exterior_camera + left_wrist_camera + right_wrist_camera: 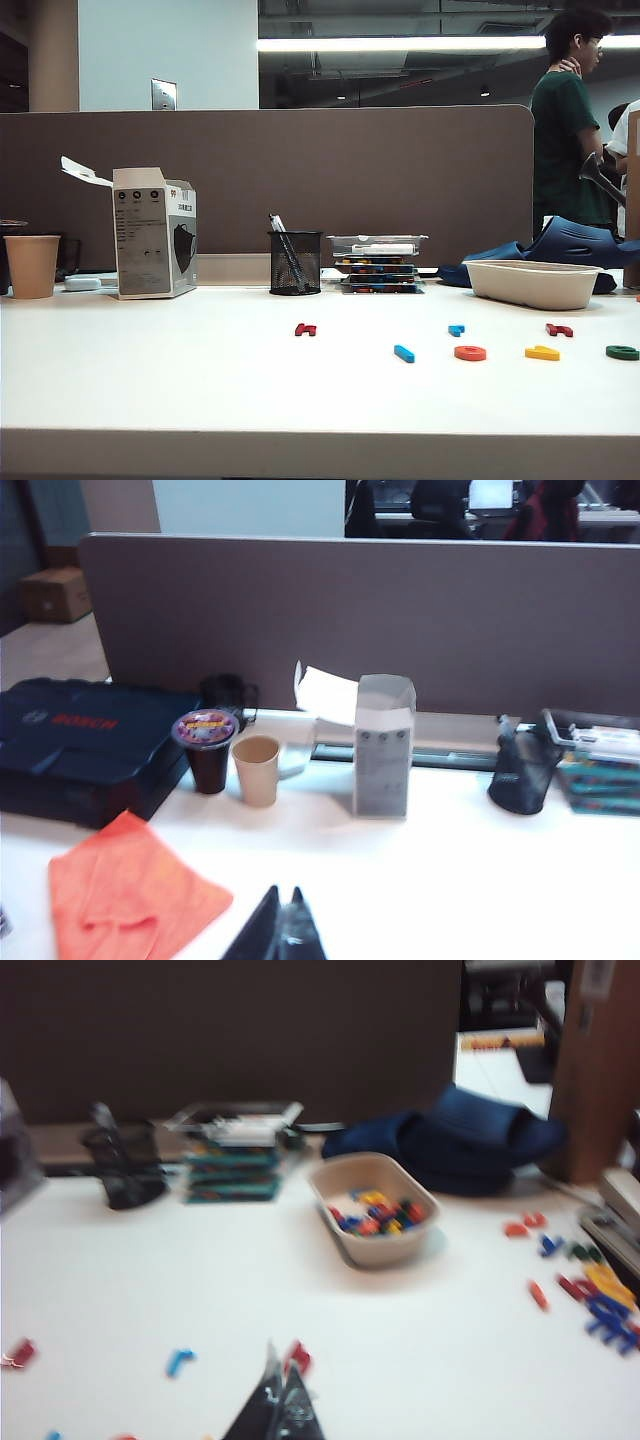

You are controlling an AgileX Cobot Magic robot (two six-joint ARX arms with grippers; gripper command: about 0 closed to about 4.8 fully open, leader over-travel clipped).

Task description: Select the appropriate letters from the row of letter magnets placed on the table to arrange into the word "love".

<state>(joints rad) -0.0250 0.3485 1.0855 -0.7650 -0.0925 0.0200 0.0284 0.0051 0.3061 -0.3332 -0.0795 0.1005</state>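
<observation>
You are seeing BOSCH lettering on the blue case (85, 745) at the desk's (450, 880) edge, left gripper (283, 930) clenched empty, right gripper (280, 1405) clenched empty.

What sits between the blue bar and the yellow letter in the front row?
The orange ring lies between the blue bar and the yellow letter, apart from both; the exterior view shows it.
</observation>
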